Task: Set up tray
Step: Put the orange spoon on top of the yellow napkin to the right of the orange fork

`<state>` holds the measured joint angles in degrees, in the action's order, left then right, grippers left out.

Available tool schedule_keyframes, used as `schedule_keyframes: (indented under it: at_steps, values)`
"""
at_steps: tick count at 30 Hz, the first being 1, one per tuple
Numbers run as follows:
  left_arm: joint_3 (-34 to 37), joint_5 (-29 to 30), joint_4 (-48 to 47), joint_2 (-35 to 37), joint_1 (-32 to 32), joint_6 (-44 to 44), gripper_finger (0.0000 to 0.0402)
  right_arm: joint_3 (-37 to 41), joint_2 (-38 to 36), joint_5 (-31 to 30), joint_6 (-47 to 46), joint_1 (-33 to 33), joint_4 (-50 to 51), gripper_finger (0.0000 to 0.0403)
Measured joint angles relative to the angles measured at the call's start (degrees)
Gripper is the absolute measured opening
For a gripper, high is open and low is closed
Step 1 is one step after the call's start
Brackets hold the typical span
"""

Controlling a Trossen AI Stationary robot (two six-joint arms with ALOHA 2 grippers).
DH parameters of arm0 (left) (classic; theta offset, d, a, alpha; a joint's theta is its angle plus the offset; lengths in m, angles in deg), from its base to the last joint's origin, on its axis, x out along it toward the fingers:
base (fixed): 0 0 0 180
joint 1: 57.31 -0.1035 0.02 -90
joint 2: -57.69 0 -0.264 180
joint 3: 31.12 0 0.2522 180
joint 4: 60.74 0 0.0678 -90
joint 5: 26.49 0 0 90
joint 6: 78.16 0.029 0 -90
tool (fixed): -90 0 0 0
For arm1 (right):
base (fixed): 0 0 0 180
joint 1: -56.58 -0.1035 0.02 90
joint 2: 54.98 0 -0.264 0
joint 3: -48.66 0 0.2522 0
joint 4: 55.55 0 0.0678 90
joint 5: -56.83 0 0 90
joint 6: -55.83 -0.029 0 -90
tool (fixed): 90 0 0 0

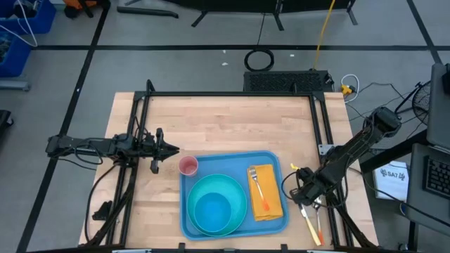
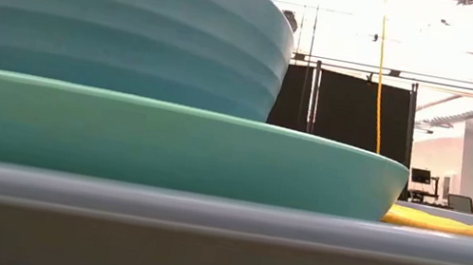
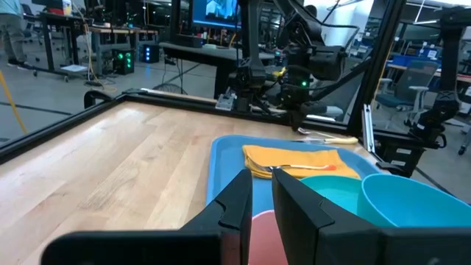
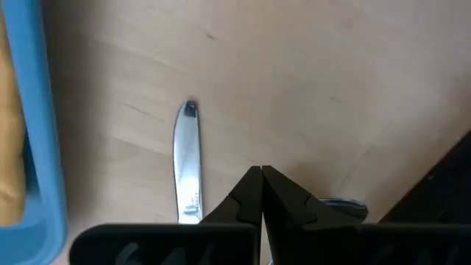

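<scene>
A: Now, item one: where is the large flat medium-blue plastic tray (image 1: 235, 158) lying?

B: It is sitting at the near middle of the light wooden table (image 1: 225, 119), long axis running across, from my left side to my right. It is carrying a round turquoise plate (image 1: 193, 193) with a turquoise bowl (image 1: 213, 213) on it, a yellow-orange cloth napkin (image 1: 271, 193) and a silver fork with an orange handle (image 1: 258, 190) lying lengthwise on the napkin.

A: Item two: your jaws?

B: My right gripper (image 1: 314, 204) is hanging just off the tray's right edge, fingers pressed fully together, gripping nothing. My left gripper (image 1: 155, 150) is waiting by the tray's far left corner, beside a small pink plastic cup (image 1: 188, 166); its fingers are standing a narrow way apart, and I am seeing nothing held between them.

A: Item three: what remains off the tray?

B: A silver table knife with a yellow handle (image 4: 188, 165) and what I am taking for a second utensil (image 1: 320, 228) are lying on bare wood, just right of the tray rim.

A: Which relation is governing the next move?

B: I am judging it to be the knife: it is lying just to the left of my right fingers, its length running parallel to the tray's right rim, with the tray to its left. My right arm is much the nearer.
</scene>
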<state>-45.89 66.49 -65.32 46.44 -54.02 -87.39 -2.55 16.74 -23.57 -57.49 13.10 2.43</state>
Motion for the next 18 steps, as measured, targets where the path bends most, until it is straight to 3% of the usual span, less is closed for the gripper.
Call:
schedule_keyframes:
  at_steps: [8,18]
  values:
    - [0.0,0.0,0.0,0.0,0.0,0.0,0.0058,-0.1,-0.7,9.7,-0.4,-0.1,-0.4,0.0]
    - [0.0,0.0,0.0,0.0,0.0,0.0,0.0058,0.0,-0.7,11.5,-0.7,-0.1,0.6,0.0]
